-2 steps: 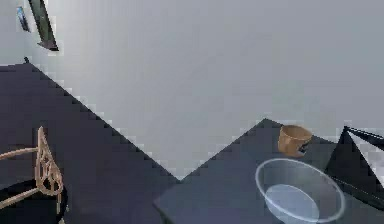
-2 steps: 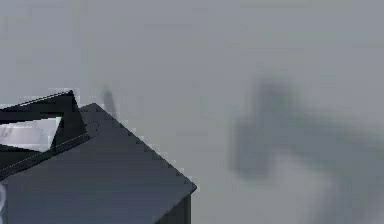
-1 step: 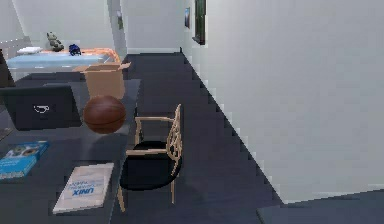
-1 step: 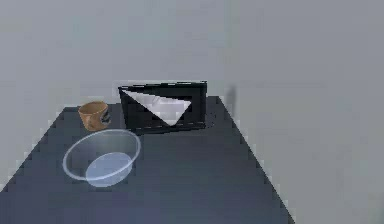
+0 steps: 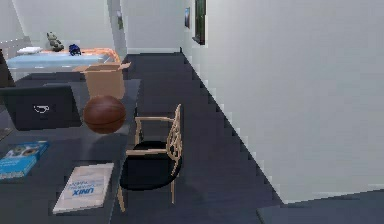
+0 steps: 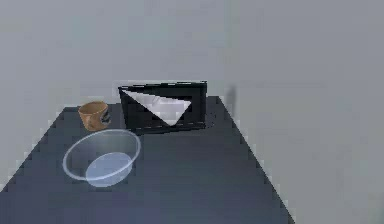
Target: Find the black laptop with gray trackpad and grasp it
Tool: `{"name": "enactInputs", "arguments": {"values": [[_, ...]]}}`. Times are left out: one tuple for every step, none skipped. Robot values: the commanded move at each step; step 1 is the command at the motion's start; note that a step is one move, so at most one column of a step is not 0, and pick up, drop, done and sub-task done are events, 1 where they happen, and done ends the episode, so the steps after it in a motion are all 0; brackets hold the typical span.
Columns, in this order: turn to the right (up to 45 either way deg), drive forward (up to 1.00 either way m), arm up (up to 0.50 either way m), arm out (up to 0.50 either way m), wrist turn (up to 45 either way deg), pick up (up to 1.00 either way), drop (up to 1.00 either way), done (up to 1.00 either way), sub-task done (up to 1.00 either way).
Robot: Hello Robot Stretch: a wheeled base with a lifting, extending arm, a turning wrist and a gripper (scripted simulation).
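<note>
The black laptop [image 5: 40, 106], seen open at 9 o'clock in the forward view on the dark counter [image 5: 62, 150], should be approached past the basketball [image 5: 104, 114] at its 3 o'clock until its hidden trackpad is confirmed; the fingers' state cannot be told.
</note>
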Motion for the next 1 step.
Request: {"name": "enactInputs", "arguments": {"values": [[0.0, 0.0, 0.38, 0.0, 0.0, 0.0, 0.0, 0.0, 0.0]]}}
